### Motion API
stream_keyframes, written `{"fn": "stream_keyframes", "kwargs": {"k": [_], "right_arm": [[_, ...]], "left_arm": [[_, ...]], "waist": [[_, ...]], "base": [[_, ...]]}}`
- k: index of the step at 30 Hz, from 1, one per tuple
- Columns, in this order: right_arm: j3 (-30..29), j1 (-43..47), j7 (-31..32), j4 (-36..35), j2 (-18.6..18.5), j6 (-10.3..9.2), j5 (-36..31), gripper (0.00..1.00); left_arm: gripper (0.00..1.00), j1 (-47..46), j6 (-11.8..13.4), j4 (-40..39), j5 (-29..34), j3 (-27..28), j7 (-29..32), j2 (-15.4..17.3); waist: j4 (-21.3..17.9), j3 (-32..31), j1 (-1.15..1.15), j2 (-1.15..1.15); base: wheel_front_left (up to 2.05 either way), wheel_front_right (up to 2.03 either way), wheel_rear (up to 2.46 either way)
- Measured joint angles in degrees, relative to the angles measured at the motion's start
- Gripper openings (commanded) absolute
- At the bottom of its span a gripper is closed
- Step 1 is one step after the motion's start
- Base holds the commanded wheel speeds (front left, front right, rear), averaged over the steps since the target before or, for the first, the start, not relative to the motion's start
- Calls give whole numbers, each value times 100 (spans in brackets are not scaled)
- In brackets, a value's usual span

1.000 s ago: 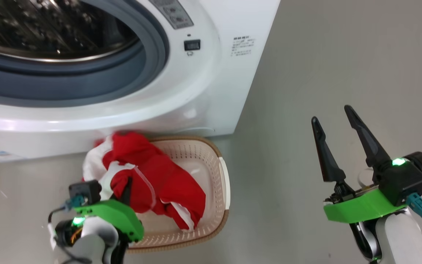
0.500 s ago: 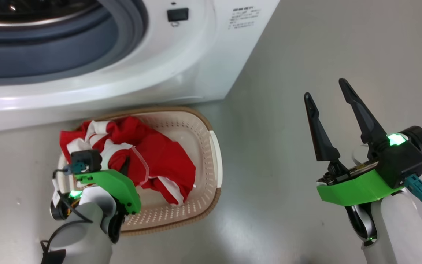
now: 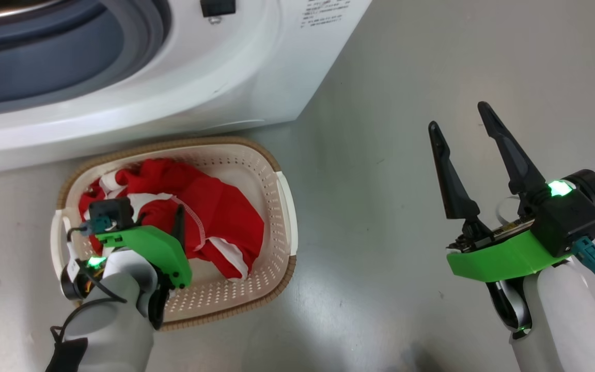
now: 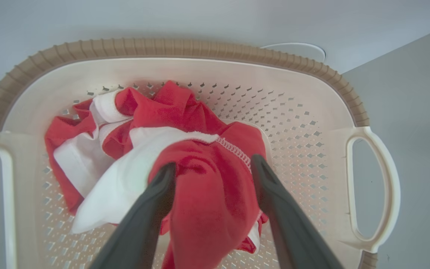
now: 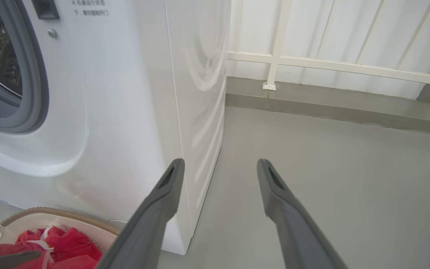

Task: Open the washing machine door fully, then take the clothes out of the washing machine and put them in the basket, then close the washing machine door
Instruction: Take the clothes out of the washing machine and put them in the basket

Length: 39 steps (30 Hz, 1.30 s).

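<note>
The red and white clothes (image 3: 215, 212) lie heaped in the cream basket (image 3: 283, 206) on the floor in front of the washing machine (image 3: 199, 77). My left gripper (image 3: 173, 227) hangs over the basket's near left part. In the left wrist view that gripper (image 4: 211, 166) is open, with a fold of the clothes (image 4: 207, 201) draped loosely between its fingers. My right gripper (image 3: 457, 116) stands open over bare floor to the right, holding nothing. The grey rubber ring (image 3: 70, 67) of the drum opening shows at the top left. The washing machine door is out of view.
The grey floor (image 3: 406, 62) stretches to the right of the machine. In the right wrist view my right gripper (image 5: 219, 162) points past the machine's side panel (image 5: 200, 93) toward a white railing (image 5: 330, 65) along the far wall.
My left gripper has gone from shut to open, and the clothes it held have sunk from above the rim into the basket. The head camera has tilted down. The right arm has moved down a little.
</note>
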Motion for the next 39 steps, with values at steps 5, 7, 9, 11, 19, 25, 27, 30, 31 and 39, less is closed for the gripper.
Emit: {"fn": "stream_keyframes", "kwargs": {"k": [5,7,9,11,19,25,27,30,31,39], "right_arm": [[-91,-45,0,125,2,0,-19,100],[-168,-44,0,193,-2,0,-60,100],[-227,-44,0,252,-1,0,-60,100],[-283,-42,0,291,-1,0,-60,100],[-490,89,0,369,-1,0,-68,100],[-645,200,0,453,0,0,-112,100],[-713,248,0,485,1,0,-127,100],[-826,319,0,513,2,0,-182,100],[-854,330,0,533,1,0,-193,100],[-1102,505,0,567,8,0,-322,100]], "left_arm": [[100,1,47,-48,101,-74,-227,7],[100,4,42,-152,105,-82,-268,5],[100,21,48,-291,205,-118,-302,23],[100,103,48,-615,243,-99,-307,45],[100,1035,81,-2501,530,208,-308,89],[100,1599,97,-3707,898,421,-308,113],[100,1831,99,-4150,1006,523,-309,110],[100,2156,125,-4701,1118,709,-309,107],[100,2257,196,-4853,1190,770,-310,105],[100,2939,352,-5825,1596,1163,-326,105]], "waist": [[47,-160,0,0],[77,-236,0,0],[109,-320,0,0],[144,-415,0,0],[299,-859,0,0],[386,-1160,0,0],[420,-1281,0,0],[470,-1464,0,0],[486,-1523,0,0],[577,-1987,0,0]], "base": [[0,0,0],[0,0,0],[0,0,0],[0,0,0],[0,0,0],[0,0,0],[0,0,0],[0,0,0],[0,0,0],[0,0,0]]}}
